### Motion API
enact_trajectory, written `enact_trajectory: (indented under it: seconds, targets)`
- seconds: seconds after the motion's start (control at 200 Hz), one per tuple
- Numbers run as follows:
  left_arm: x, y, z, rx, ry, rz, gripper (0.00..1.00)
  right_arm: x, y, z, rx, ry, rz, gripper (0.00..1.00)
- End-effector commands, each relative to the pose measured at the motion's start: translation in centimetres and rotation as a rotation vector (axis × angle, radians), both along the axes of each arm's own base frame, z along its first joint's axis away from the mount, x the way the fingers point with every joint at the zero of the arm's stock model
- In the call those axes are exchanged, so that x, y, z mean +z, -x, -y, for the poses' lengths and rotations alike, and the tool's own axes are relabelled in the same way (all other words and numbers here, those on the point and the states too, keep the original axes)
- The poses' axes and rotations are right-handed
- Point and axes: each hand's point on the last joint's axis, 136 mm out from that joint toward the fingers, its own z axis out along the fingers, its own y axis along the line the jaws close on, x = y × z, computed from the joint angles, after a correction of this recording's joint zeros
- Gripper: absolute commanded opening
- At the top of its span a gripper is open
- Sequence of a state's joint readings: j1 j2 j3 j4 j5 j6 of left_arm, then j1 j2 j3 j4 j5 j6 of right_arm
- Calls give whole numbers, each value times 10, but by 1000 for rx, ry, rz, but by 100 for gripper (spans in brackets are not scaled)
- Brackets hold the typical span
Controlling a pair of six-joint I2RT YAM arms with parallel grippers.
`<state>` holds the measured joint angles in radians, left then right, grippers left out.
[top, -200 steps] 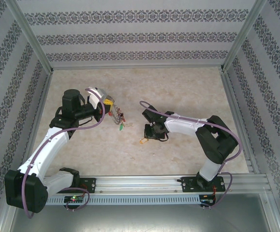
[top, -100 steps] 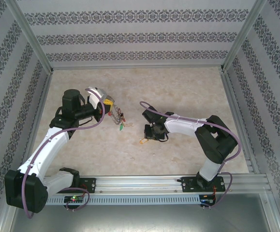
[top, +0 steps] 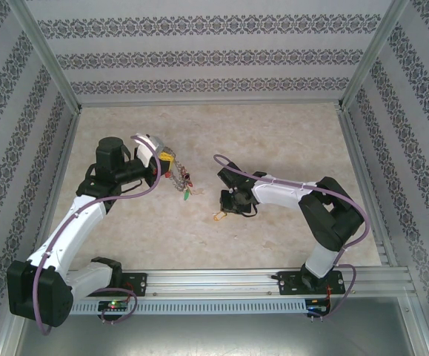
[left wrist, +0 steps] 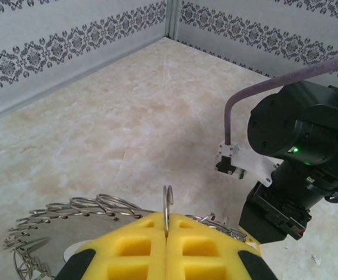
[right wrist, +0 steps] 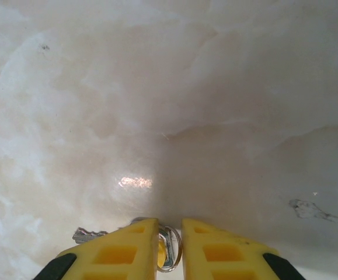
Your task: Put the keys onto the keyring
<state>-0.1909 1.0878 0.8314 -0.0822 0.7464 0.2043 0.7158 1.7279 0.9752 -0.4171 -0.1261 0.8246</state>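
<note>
the left claw is clamped shut, its yellow ribbed pads pinching one upright wire loop of the large round metal keyring, whose silvery keys and red and green tags spread below the grip over the pale marble-patterned table. first hazard: the hold is on thin wire alone, so a sideways push could make the ring swivel or slide between the pads and turn its opening away from an approaching key. to the right, well apart from the ring, the small key with the pale tan-orange tag lies on the table at the tips of the right claw. in the right wrist view its yellow fingers stand a narrow gap apart astride the key's small silver split ring, with the blade pointing left. whether they bear on it cannot be told. second hazard: a thin, flat part on a hard surface may skid out as the jaws meet, or be caught by one edge and hang crooked, spoiling alignment with the ring.
</note>
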Motion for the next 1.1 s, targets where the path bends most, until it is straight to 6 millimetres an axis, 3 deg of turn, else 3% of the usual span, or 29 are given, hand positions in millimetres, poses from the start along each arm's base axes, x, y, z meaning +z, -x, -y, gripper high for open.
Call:
enact_trajectory:
  seconds: [0.0, 0.559, 1.094]
  targets:
    - [20, 3, 5, -14, 21, 72, 0, 5, -1, -3, -1, -15, 2, 18]
    - [18, 2, 4, -12, 16, 70, 0, 10, -7, -9, 8, -13, 15, 16]
    - [20, 1, 5, -14, 20, 72, 0, 2, 5, -9, 31, 25, -24, 19]
